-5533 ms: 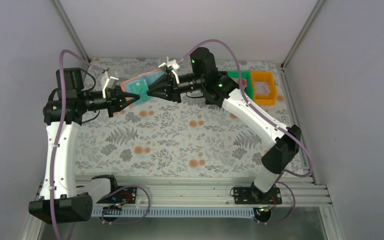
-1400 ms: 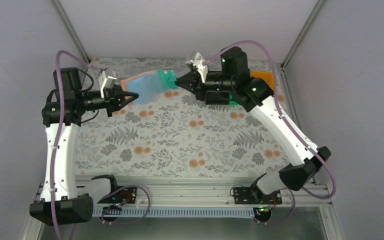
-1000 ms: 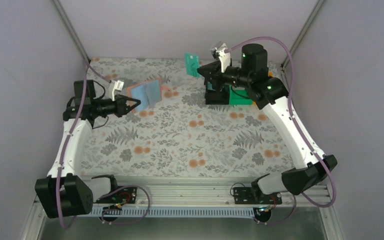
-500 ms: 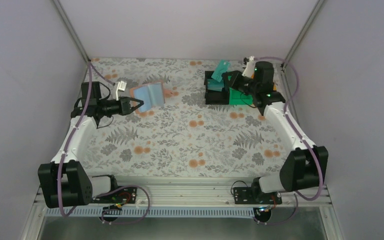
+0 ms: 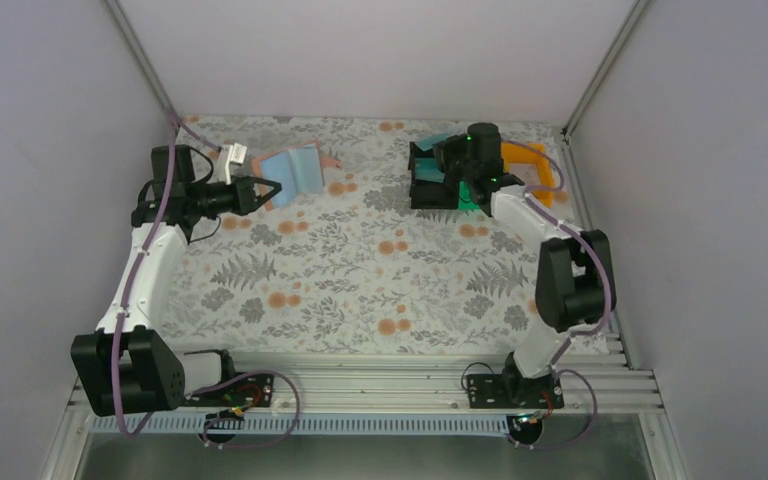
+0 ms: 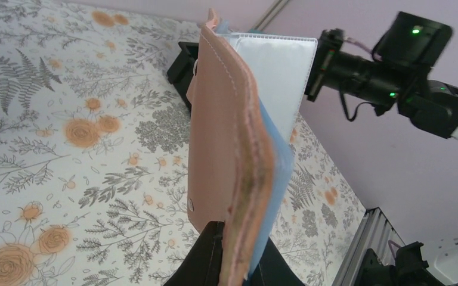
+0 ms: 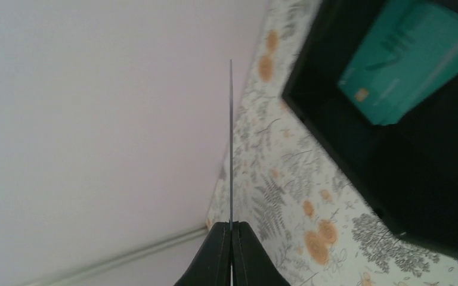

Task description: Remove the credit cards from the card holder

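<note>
Robot test cell, lab or workshop sort. Plain pale-lilac panel walls on three sides, bare aluminium posts at the corners. Left arm and right arm bolted to a slotted metal rail. Floral cloth laid as work surface. Exposed circuit boards beside the arm mounts.

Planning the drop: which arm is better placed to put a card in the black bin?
Right: the right gripper pinches a card by the black bin; the left gripper holds the wallet far off.
</note>
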`<action>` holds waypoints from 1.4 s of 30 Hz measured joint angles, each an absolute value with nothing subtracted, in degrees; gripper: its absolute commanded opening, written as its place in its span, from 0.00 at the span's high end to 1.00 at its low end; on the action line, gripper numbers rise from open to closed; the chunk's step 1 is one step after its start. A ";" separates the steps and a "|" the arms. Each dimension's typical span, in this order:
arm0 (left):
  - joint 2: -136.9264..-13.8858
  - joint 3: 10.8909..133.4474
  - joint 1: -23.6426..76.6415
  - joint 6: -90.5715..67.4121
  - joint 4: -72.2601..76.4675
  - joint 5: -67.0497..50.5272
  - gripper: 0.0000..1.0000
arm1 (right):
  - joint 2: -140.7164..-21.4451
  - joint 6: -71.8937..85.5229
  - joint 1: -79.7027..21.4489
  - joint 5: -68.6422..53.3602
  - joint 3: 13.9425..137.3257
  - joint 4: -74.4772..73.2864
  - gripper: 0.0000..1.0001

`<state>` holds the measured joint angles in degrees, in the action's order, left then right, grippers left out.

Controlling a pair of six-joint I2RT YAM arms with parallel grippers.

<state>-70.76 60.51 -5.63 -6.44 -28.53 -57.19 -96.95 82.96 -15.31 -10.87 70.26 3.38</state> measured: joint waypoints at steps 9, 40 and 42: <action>-70.76 60.64 -5.63 -6.39 -29.87 -57.30 0.98 | -107.13 92.64 -15.42 -5.17 74.48 -0.34 0.96; -72.03 61.30 -6.28 -5.34 -30.98 -57.17 0.98 | -122.52 97.47 -14.59 -4.12 84.27 -1.06 0.96; -72.01 61.30 -6.28 -5.34 -30.98 -57.14 0.98 | -122.52 97.47 -14.46 -4.34 84.29 -0.67 0.96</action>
